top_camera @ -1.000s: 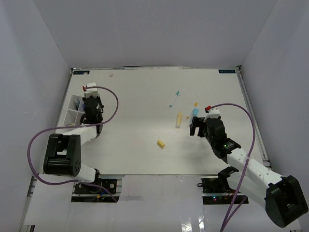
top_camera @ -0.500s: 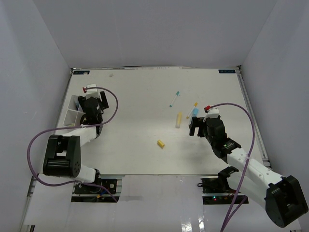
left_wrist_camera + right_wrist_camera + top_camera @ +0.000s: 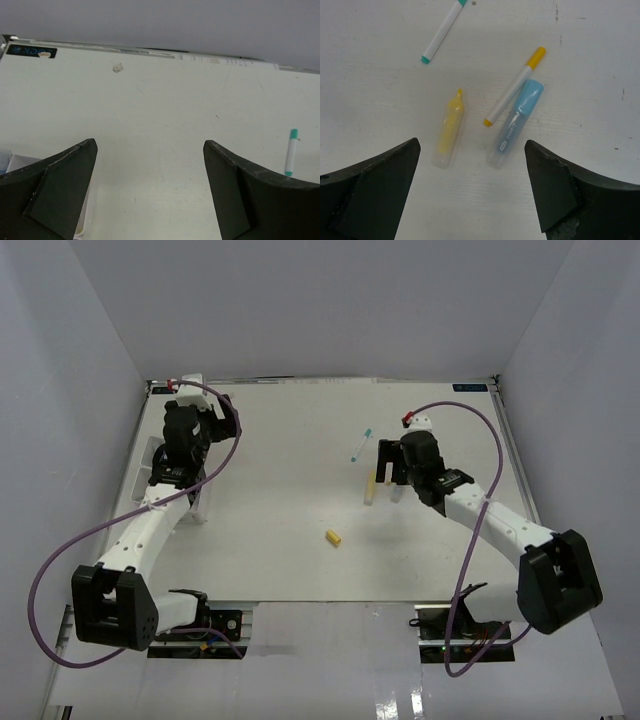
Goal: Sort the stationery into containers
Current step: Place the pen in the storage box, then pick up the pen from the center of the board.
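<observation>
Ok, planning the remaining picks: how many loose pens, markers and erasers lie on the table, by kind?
Thin white pens: 2 (teal-capped pen, yellow-capped pen)
Stubby clear-bodied markers: 2 (yellow marker, blue marker)
Small yellow eraser block: 1
Total: 5

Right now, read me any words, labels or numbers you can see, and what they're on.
Nothing reads clearly.
Blue-capped marker: dark print along its clear barrel, too blurred to read.
Dark sticker at the far corner of the table: pale print, too blurred.
</observation>
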Controlling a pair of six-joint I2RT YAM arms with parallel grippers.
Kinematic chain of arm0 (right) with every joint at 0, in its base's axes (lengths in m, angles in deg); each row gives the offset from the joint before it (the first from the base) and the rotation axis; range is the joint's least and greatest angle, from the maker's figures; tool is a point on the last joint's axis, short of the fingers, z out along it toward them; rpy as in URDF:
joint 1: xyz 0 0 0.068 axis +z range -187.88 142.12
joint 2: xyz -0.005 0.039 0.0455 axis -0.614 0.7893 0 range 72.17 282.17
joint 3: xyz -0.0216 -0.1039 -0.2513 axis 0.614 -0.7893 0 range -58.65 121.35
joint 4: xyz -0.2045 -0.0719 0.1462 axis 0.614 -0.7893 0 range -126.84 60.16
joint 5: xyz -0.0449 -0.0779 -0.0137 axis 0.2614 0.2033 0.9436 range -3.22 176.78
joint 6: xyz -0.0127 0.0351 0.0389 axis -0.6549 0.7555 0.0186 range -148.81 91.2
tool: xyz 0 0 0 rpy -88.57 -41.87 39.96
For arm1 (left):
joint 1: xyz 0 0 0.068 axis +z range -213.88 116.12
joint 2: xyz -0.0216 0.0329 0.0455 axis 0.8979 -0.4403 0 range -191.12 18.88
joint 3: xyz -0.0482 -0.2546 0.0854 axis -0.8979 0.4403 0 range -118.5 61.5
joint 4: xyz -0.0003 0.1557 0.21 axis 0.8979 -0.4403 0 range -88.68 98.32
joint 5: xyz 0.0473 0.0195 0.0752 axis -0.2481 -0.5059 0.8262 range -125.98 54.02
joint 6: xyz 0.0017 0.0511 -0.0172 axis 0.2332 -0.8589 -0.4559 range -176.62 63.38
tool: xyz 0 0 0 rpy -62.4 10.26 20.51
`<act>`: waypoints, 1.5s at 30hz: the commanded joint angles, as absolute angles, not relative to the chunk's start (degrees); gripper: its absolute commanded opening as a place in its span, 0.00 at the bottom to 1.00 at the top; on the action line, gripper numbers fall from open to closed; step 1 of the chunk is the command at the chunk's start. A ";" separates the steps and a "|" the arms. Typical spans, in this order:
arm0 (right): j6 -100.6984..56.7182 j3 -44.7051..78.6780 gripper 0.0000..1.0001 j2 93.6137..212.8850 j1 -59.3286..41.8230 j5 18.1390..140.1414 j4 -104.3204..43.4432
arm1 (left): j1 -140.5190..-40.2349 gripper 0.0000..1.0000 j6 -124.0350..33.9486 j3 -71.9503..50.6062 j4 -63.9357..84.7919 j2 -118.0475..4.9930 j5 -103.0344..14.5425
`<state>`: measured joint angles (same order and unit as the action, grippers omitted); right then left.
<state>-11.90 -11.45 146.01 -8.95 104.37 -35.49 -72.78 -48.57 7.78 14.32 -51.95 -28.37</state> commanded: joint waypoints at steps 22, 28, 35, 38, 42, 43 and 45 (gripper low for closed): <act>-1.38 33.46 0.68 192.40 -5.89 114.29 -45.93 | -73.11 0.98 -41.15 7.18 4.46 -48.88 -40.99; 0.46 37.15 0.64 197.85 -5.80 116.40 -49.09 | -73.11 0.98 -40.36 7.18 4.55 -48.80 -42.22; 1.34 32.50 0.46 196.81 -5.71 114.29 -46.29 | -73.11 0.98 -38.70 7.09 4.63 -49.15 -44.85; 0.64 28.90 0.28 194.96 -5.36 113.33 -43.91 | -73.11 0.98 -36.15 6.83 4.89 -49.59 -49.49; -1.98 26.79 0.12 193.11 -4.22 113.24 -43.12 | -73.11 0.98 -32.37 6.57 5.42 -50.81 -55.40; -2.69 25.74 0.11 192.58 -3.17 113.06 -42.77 | -73.19 0.98 -30.10 6.57 5.42 -51.08 -56.80; -5.14 24.42 0.09 189.95 -1.07 112.19 -41.36 | -73.45 0.98 -27.98 6.56 5.95 -51.69 -61.88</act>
<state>-1.80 26.63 193.86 -4.49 113.76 -41.66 -73.02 -32.88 8.00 4.90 -51.27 -53.15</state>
